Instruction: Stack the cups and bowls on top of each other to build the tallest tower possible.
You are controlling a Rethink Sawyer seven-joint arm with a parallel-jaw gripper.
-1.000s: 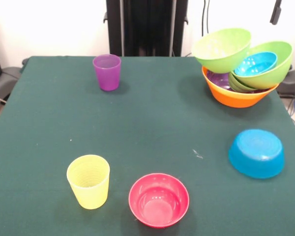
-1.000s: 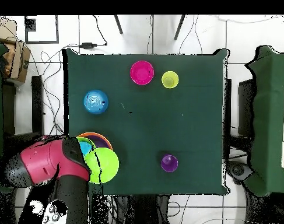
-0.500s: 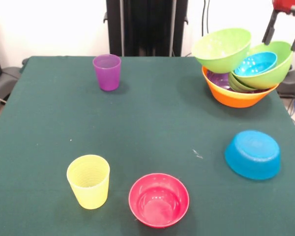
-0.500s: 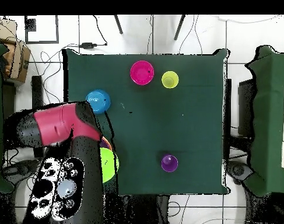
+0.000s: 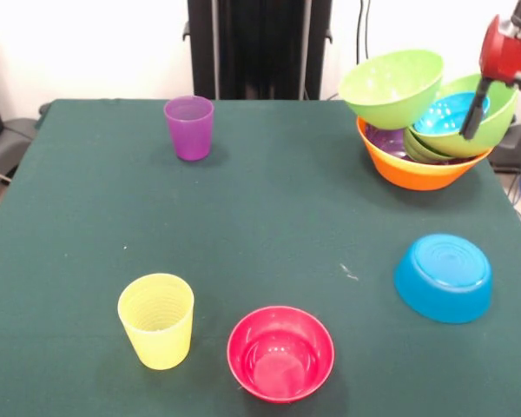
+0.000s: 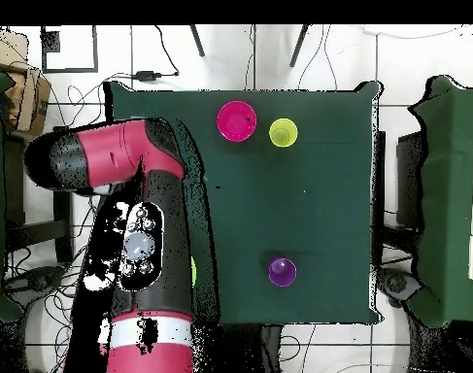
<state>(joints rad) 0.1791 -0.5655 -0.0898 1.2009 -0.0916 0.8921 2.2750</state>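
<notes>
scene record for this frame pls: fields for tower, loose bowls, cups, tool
tower: orange bowl as base at the table's edge, holding a purple bowl, green bowls and a small blue bowl; top green bowl tilted
loose bowls: blue bowl upside down; pink-red bowl upright
cups: purple cup and yellow cup, both upright, unstacked
tool: beside the tower, holding nothing visible; open or shut unclear
</notes>
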